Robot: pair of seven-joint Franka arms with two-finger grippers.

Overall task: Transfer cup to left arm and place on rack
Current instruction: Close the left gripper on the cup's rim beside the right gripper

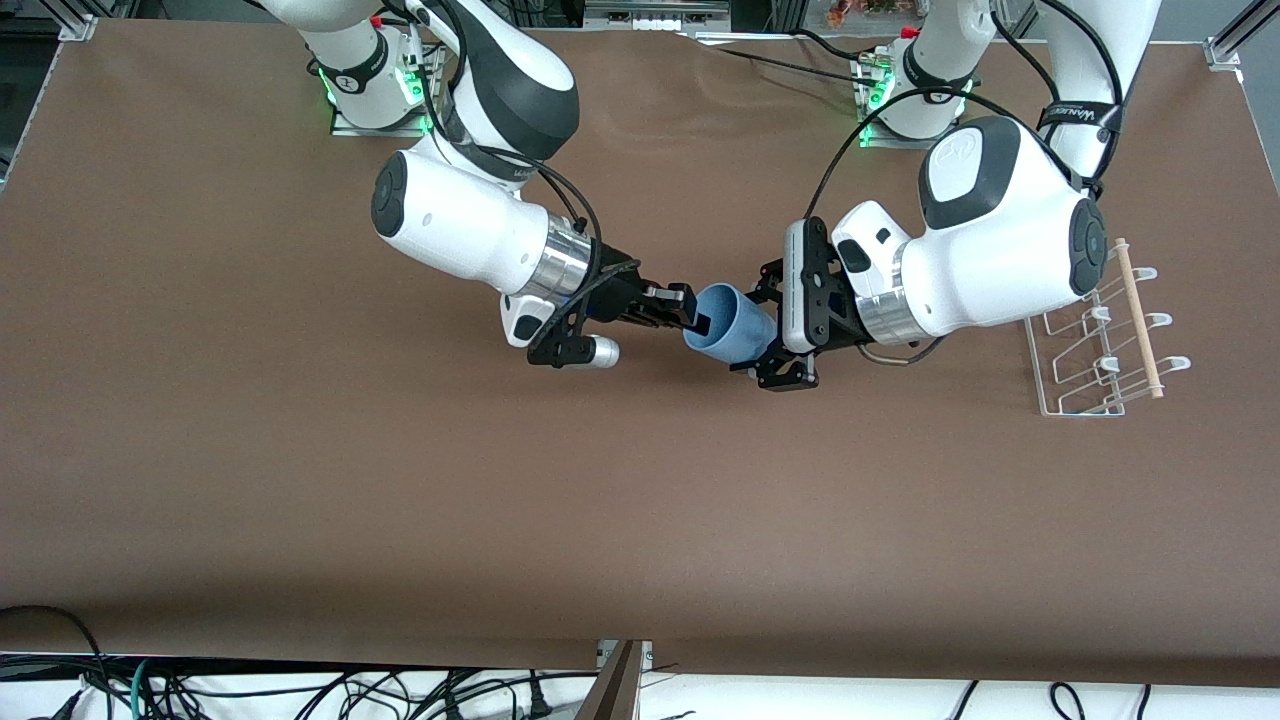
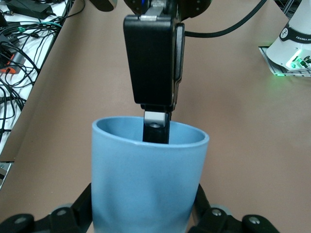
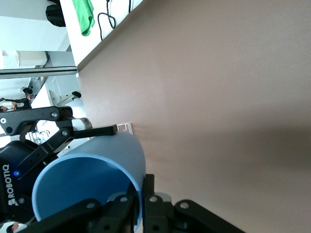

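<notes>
The light-blue cup hangs on its side in the air over the middle of the table, held from both ends. My right gripper is shut on its rim, one finger inside the mouth and one outside. My left gripper is shut on the cup's body near the base, with its fingers pressed against both sides. In the left wrist view the cup fills the foreground, with the right gripper's finger dipping into it. The white wire rack with its wooden dowel stands at the left arm's end of the table.
The brown table cover spreads wide under both arms. The two arm bases stand along the table's edge farthest from the front camera. Loose cables lie below the table's near edge.
</notes>
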